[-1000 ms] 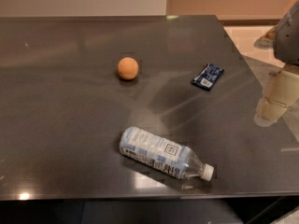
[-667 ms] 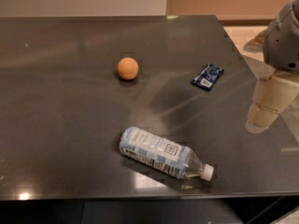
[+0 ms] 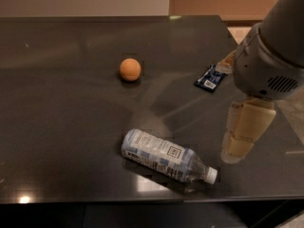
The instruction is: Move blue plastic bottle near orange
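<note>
The bottle (image 3: 164,156) is laid on its side near the table's (image 3: 61,127) front edge, well apart from the orange (image 3: 129,69). The gripper (image 3: 236,152) is held just beside the cap (image 3: 212,175), likely for grasping. It is spread wide.

Grey rounded arm (image 3: 273,56), vent slots (image 3: 282,83); cream segmented tool (image 3: 235,152) at right.

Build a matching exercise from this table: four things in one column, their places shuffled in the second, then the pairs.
Things
1. blue plastic bottle
2. orange
3. dark blue packet
4. gripper

Places
A. toward the back of the table, left of the packet
B. hanging over the right side, just right of the bottle's cap
C. lying on its side near the front edge, cap pointing right
D. flat at the right, beside the arm's grey housing

Pairs: 1-C, 2-A, 3-D, 4-B
</note>
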